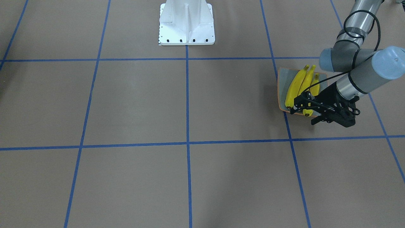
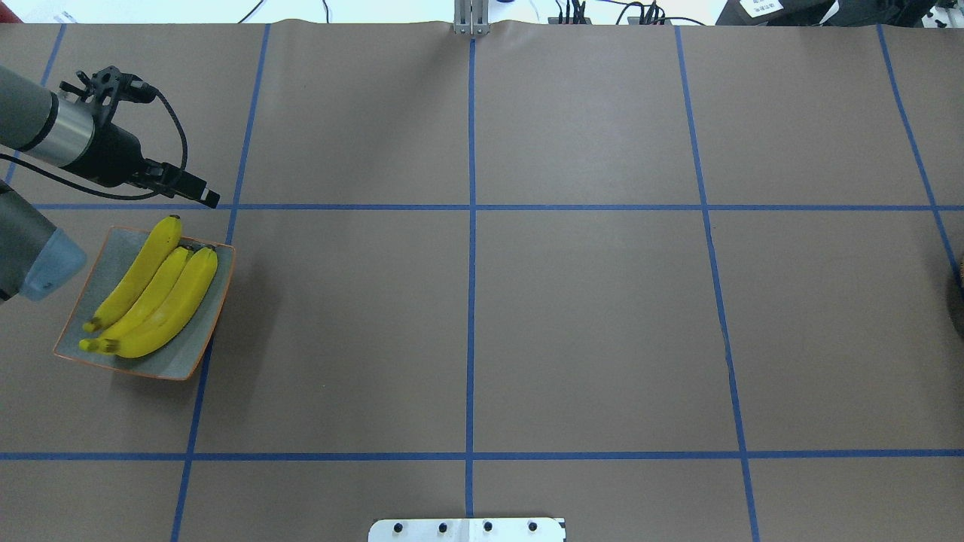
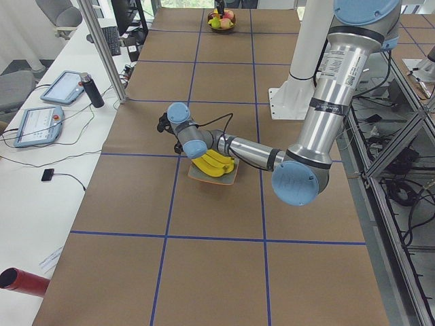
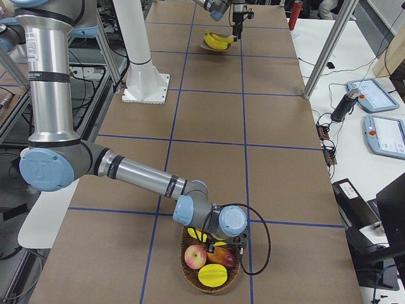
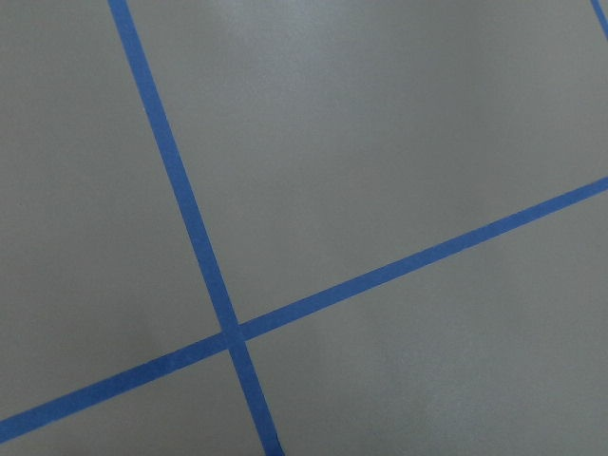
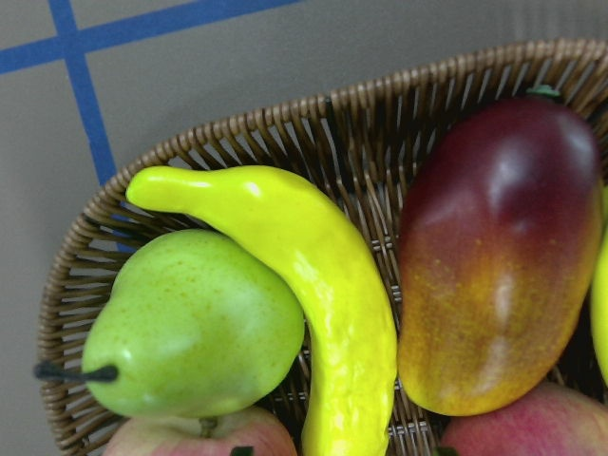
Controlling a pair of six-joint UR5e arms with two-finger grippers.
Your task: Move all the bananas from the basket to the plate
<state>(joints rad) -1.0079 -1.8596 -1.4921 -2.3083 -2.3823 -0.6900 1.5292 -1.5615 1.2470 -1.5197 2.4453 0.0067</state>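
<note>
The left arm comes down the right side of the exterior left view, its forearm reaching to the plate. The right arm bends down over the wicker basket, which lies at the table's far right end; the overhead view cuts the basket off to a sliver.

Three bananas lie side by side on the grey-blue, orange-rimmed plate. A fourth banana rests in the basket, leaning on a green pear and beside a red-and-yellow mango; an apple sits lower down.

The left gripper hovers just beyond the plate's far edge, empty, with its fingers wide apart. The right gripper hangs over the basket; whether it is wide or narrow I cannot tell.
</note>
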